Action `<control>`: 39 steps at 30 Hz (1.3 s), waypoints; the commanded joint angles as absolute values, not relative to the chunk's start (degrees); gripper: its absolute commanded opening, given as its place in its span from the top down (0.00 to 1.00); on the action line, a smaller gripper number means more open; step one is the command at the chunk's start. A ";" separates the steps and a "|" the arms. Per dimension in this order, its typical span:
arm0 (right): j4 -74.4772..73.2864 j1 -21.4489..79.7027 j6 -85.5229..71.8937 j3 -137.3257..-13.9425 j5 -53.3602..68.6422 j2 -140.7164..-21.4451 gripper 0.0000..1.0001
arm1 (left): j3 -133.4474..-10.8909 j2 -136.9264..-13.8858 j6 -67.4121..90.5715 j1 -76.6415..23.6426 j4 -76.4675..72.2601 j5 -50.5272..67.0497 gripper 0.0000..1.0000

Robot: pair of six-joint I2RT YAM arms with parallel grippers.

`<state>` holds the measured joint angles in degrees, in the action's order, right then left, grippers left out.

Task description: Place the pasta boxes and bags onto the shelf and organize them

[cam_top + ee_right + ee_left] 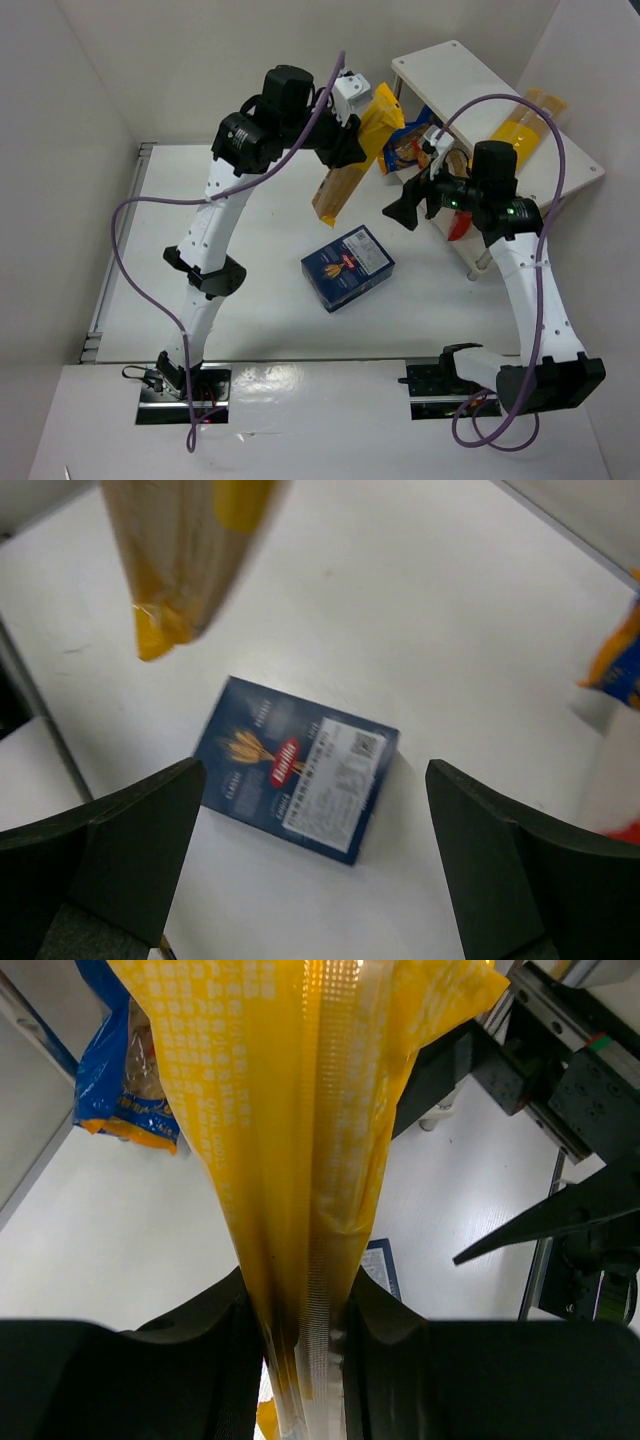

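Spaghetti bag (340, 188) hangs at upper centre, pinched near its middle by the left gripper (300, 1370), beside the shelf (440, 65). Best to raise it over the shelf edge, then lay it flat. Right gripper (412, 203), spread wide, hovers near the box (347, 266) at centre.

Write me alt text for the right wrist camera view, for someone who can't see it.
A dark blue pasta box lies flat on the white table, framed between the two wide-open black fingers of the right gripper. The blurred lower end of a yellow spaghetti bag shows at the top left.
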<state>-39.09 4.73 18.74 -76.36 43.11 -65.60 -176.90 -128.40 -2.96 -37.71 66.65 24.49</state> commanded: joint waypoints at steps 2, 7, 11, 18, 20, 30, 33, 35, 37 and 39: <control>-31.29 8.08 14.77 -79.01 55.71 -70.13 0.01 | -178.07 -124.36 -5.27 -37.71 65.55 22.78 1.00; -30.50 10.28 18.80 -82.70 59.83 -75.22 0.01 | -174.21 -123.58 -7.38 -37.71 70.66 18.99 1.00; -30.50 9.76 20.04 -86.30 62.39 -77.95 0.01 | -170.87 -121.56 -9.32 -38.32 71.89 16.26 1.00; -28.57 7.04 18.73 -92.54 68.98 -81.91 0.01 | -165.77 -118.48 -11.86 -38.32 73.12 13.45 1.00; -27.86 6.24 17.85 -93.08 70.31 -82.70 0.01 | -165.23 -117.16 -11.87 -38.32 73.12 13.45 1.00; -23.91 5.10 15.21 -92.99 71.81 -84.55 0.01 | -164.18 -115.40 -12.39 -38.32 73.65 13.10 1.00; -20.84 5.10 12.49 -92.29 73.47 -85.07 0.01 | -164.18 -115.40 -11.78 -38.32 73.65 13.10 1.00; -19.43 5.97 11.69 -90.88 75.67 -85.08 0.01 | -164.96 -115.40 -11.26 -38.32 73.65 13.62 1.00; -18.90 7.29 12.56 -89.91 76.20 -85.78 0.01 | -165.85 -115.40 -10.73 -38.32 73.65 13.62 1.00; -18.90 9.31 15.19 -89.12 77.60 -87.44 0.01 | -166.46 -115.93 -10.72 -38.32 73.65 13.62 1.00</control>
